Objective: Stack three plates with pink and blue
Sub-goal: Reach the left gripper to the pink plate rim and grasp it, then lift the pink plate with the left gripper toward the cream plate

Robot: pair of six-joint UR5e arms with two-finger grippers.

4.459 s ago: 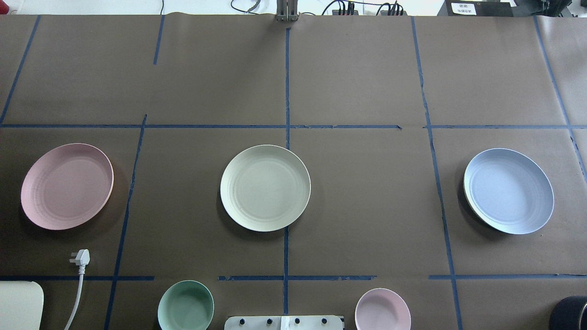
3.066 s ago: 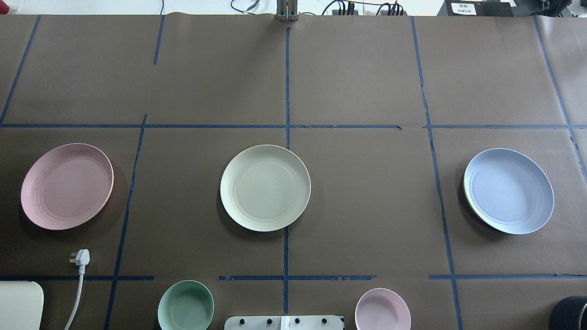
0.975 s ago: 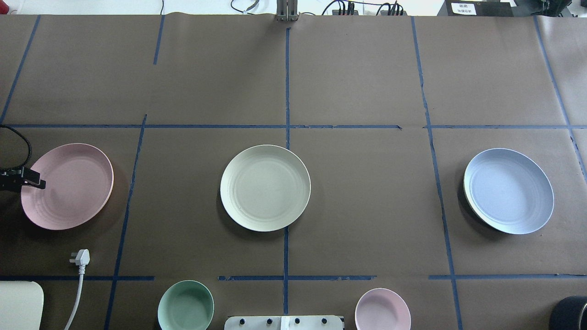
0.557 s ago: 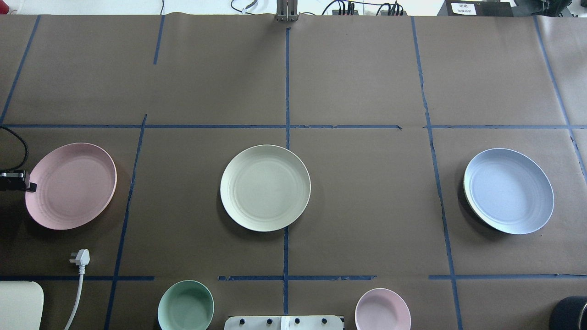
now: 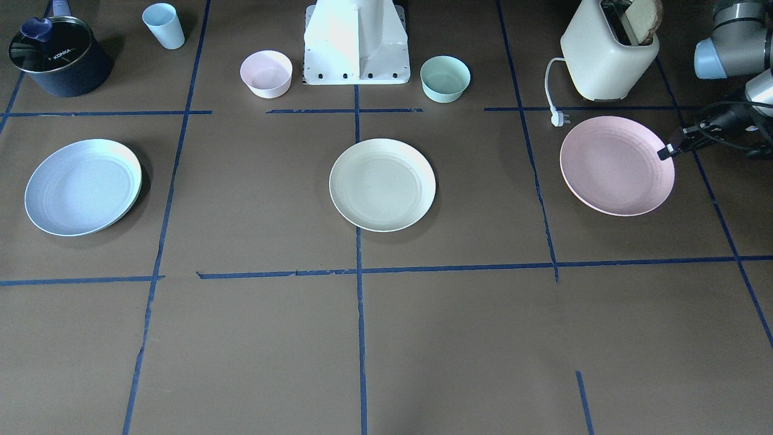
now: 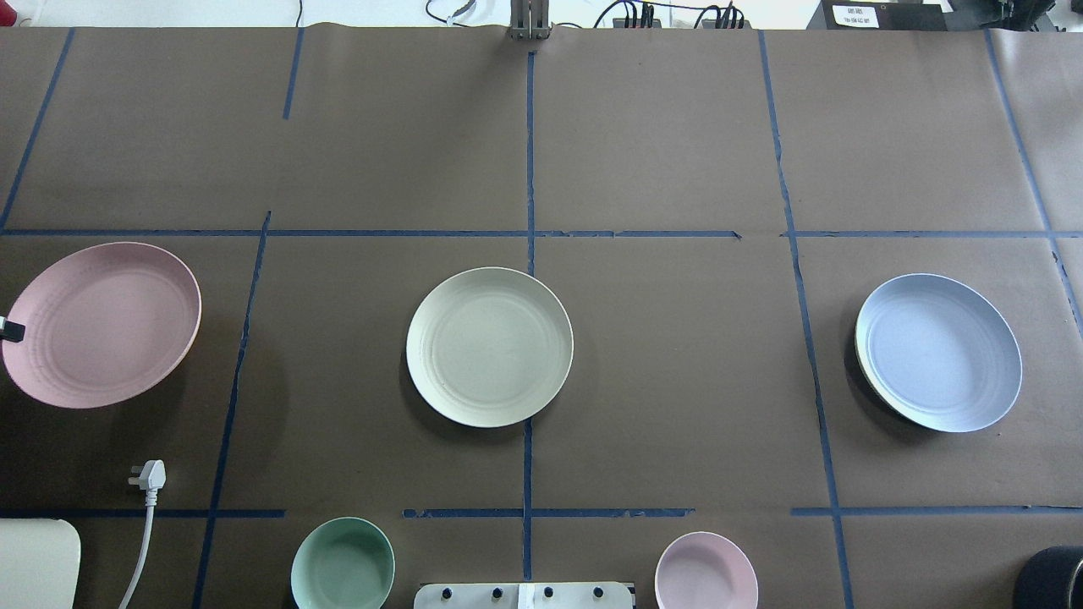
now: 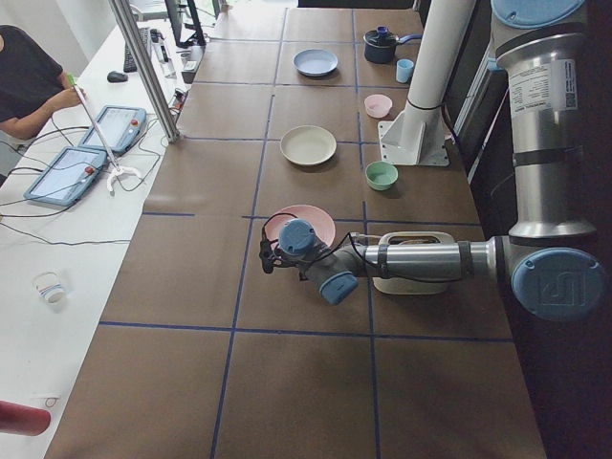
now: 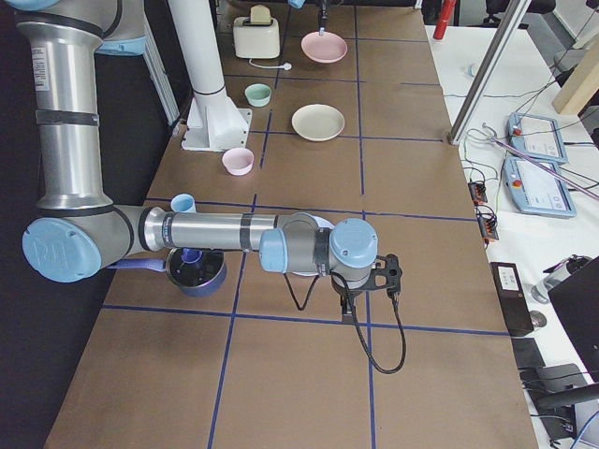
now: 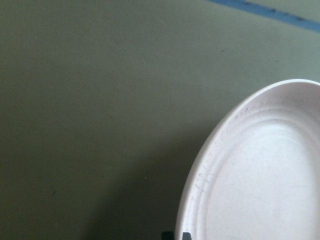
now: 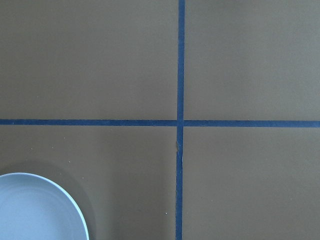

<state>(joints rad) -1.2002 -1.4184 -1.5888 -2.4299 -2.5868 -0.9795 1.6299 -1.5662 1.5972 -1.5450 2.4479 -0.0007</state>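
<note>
Pink plate [image 6: 106, 326] gripped at its rim; the three plates sit apart in a row.
At far left, the left gripper [image 6: 8, 330] is clenched on the pink plate's outer rim, and the plate is raised above the table [image 6: 677, 381]. The cream plate [image 6: 489, 347] lies flat at centre, and the blue plate [image 6: 937, 352] lies well apart at right. The right gripper [image 8: 388, 276] hangs near the blue plate. I cannot tell if it is closed.

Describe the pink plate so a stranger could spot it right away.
Find the cream toaster on the robot's left side; the pink plate is just in front of it. It is wide and shallow, unlike the small pink bowl by the robot's base, and the left pincer grips its rim.
</note>
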